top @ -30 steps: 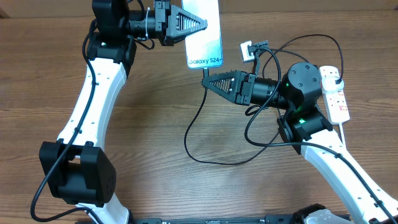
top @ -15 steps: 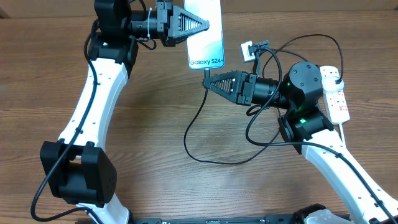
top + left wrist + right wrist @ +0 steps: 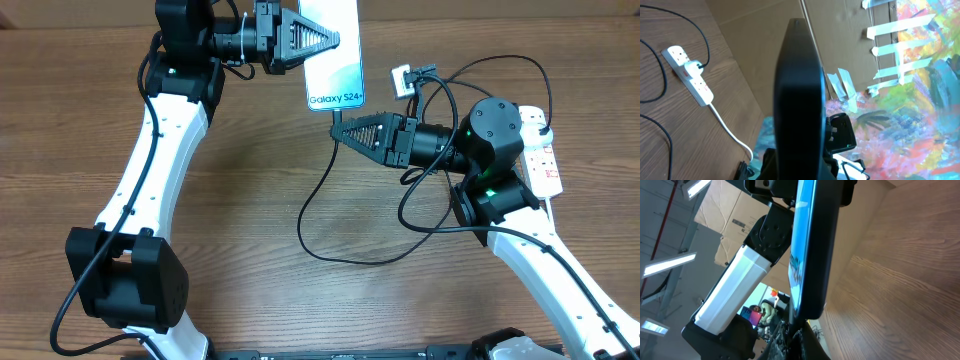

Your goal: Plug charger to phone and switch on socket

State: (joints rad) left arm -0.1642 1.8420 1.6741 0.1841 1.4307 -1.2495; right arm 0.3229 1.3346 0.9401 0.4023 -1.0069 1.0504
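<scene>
From above, there are two arms and two claws, one phone, one power strip and one black charger cable. The left claw (image 3: 328, 40) is closed on the phone (image 3: 338, 78) and holds it above the table (image 3: 230, 200) at the far edge, with the lit screen facing up and the lower end toward the right arm. The right claw (image 3: 338, 127) is just beside this lower end. Its fingers meet in a point on the end of the charger cable (image 3: 301, 222). The connector itself is too small to see. The cable drops from there and lies in wide loops between the two arms, partly under the right arm. A small light block (image 3: 402, 79) is mounted on the right claw, right of the phone. The power strip (image 3: 546, 165) lies at the right edge, well apart from the phone and partly hidden behind the right arm. The left half of the table is bare wood.

In the left wrist view, the phone (image 3: 797, 100) shows edge-on, dark, and fills the middle. Behind it the power strip (image 3: 690, 75) has one plug in it, and one thick white cord (image 3: 730, 131) runs away from it. A cardboard wall with tape strips and a painted sheet close the far side.

In the right wrist view, the phone (image 3: 812, 245) shows edge-on again, with a strip of blue screen. The claw's own fingers below are dark and unclear. The left arm stands behind the phone, and bare table lies to the right.
</scene>
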